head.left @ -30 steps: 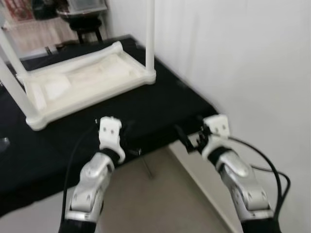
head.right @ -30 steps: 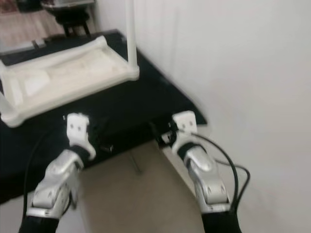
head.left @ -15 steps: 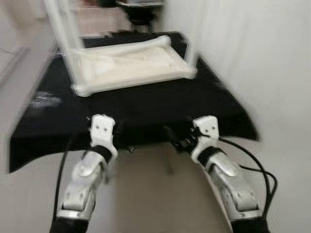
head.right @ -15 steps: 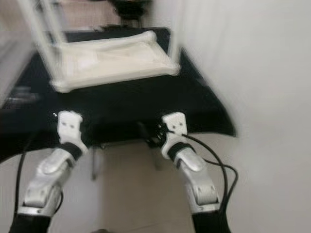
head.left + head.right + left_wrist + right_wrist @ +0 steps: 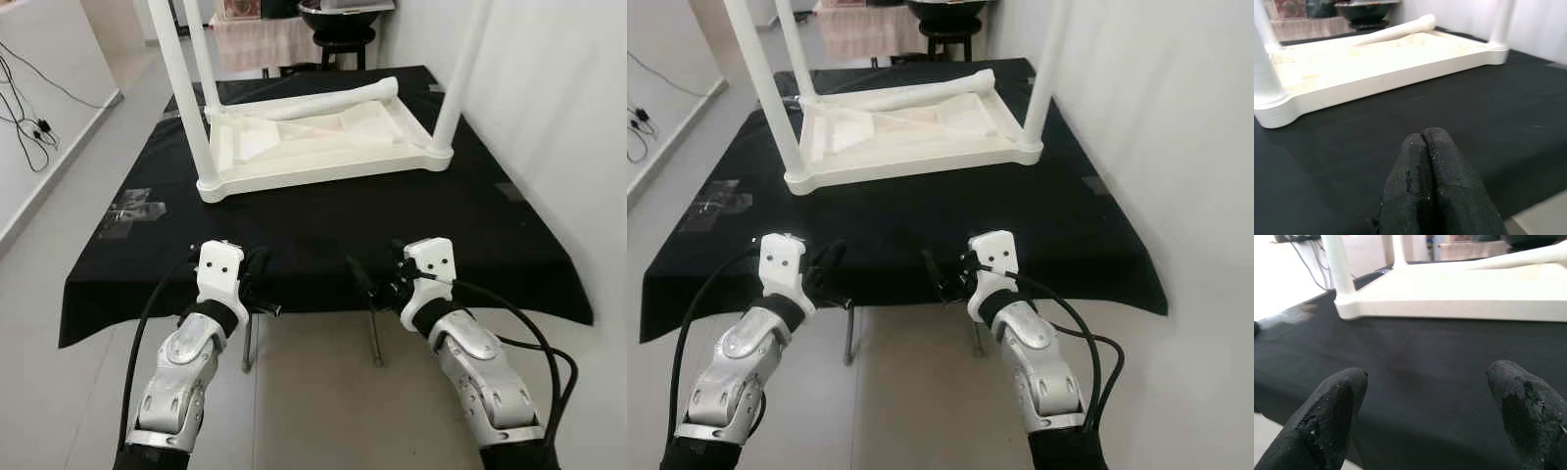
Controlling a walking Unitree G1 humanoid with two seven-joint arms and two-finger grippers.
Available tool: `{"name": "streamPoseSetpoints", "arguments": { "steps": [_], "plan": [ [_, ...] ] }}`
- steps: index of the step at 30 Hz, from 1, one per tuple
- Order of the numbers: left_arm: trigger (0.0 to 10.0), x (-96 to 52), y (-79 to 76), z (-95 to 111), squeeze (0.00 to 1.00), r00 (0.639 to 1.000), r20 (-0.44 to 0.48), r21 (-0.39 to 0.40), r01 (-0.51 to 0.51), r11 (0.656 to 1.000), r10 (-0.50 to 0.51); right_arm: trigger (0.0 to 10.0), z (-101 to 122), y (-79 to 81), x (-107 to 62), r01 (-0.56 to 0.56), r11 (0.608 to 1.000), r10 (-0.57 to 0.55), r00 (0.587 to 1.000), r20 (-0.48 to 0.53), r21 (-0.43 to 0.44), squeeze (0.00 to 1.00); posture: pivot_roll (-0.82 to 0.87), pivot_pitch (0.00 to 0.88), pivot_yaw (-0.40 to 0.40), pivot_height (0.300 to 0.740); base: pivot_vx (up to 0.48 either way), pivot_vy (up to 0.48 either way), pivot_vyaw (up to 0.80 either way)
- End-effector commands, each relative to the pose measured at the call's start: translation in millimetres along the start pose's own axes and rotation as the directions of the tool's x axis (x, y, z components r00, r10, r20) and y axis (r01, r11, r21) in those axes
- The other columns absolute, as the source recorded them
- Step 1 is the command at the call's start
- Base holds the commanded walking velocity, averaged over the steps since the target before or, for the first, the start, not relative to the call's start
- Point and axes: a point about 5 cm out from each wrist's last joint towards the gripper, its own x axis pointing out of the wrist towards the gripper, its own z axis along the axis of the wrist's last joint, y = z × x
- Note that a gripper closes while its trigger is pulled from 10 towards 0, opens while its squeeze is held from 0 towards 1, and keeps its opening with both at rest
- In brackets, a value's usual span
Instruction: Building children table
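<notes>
A white children's table (image 5: 313,147) lies upside down on a black-covered worktable (image 5: 323,230). Three of its legs stand upright: two at the left (image 5: 184,88) and one at the right (image 5: 458,73). One loose white leg (image 5: 328,98) lies across its far edge. My left gripper (image 5: 263,284) hovers at the worktable's near edge, its fingers (image 5: 1422,161) pressed together and holding nothing. My right gripper (image 5: 377,276) hovers beside it at the same edge, with its fingers (image 5: 1337,401) spread wide over the black cloth. Both grippers are well short of the white table.
A white wall (image 5: 568,117) runs close along the right side. Cables (image 5: 29,108) hang against the wall at the left. Grey tape patches (image 5: 132,208) mark the cloth's left part. A dark stool with a bowl (image 5: 343,18) stands behind the worktable. Metal legs (image 5: 374,338) show under the cloth.
The camera has swung so that the worktable now sits square in front, and the blur has gone. Both arms have shifted and turned a little at the near edge.
</notes>
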Motion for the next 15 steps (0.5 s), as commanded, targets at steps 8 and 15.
{"name": "streamPoseSetpoints", "arguments": {
  "steps": [8,15],
  "plan": [
    [10.0,-0.8,-0.4,-0.6,0.00,1.000,0.000,-0.002,0.004,1.000,-0.004,10.0,1.0,1.9,-0.4,-0.022,1.000,0.022,1.000,0.003,-0.010,0.00,0.02,0.102,-0.011,0.740,0.365,0.000,0.60],
    [10.0,-1.1,-1.1,-0.9,0.00,1.000,-0.002,0.001,0.012,1.000,-0.012,10.0,4.0,6.0,-1.0,-0.065,0.998,0.066,0.998,0.022,-0.015,0.00,0.02,0.099,-0.007,0.740,0.366,0.000,0.00]
  ]
}}
